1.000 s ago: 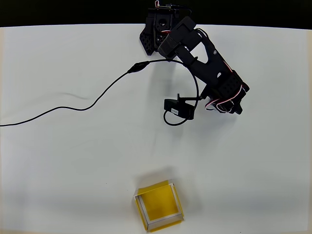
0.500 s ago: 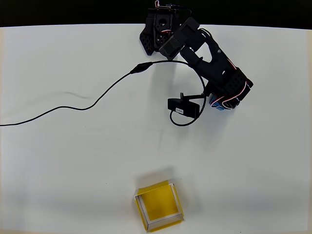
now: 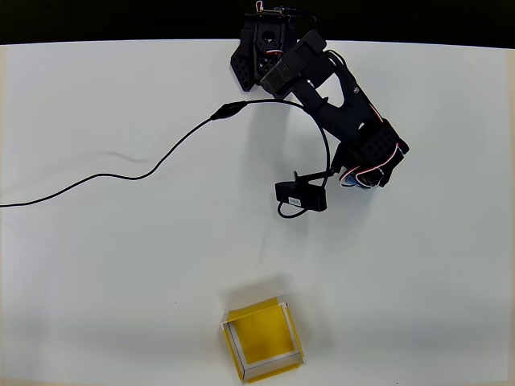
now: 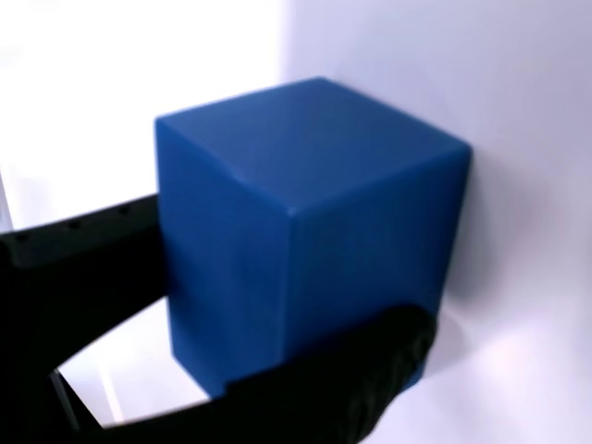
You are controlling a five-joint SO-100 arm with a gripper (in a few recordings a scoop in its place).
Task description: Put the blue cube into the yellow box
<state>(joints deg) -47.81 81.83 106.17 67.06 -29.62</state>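
From above, on the white worktop (image 3: 121,265): black jointed arm (image 3: 338,104) reaching from its base at the top edge down toward the right, ending in the hand (image 3: 360,178) at the right of centre. Only a thin sliver of the small bright-blue solid cube (image 3: 352,182) visible under the wrist, mostly covered by the black housing with its red and white wires. Just left of the hand, a small black camera module (image 3: 302,195) on a looping lead. Thin black cable (image 3: 145,173) trailing from near the base across the worktop to the left edge. Shallow square open-topped yellow box (image 3: 262,338) with whitish walls near the bottom edge, slightly turned, well apart from the hand and the cube.

Close up from the wrist: blue cube (image 4: 305,231) large in the middle, plain faces, one vertical corner edge facing the lens. Black fingers (image 4: 351,388) on either side, one pressing along the lower right face, the other against the left face. Hand pinching the cube. White surface behind it; whether the cube touches the worktop cannot be told.
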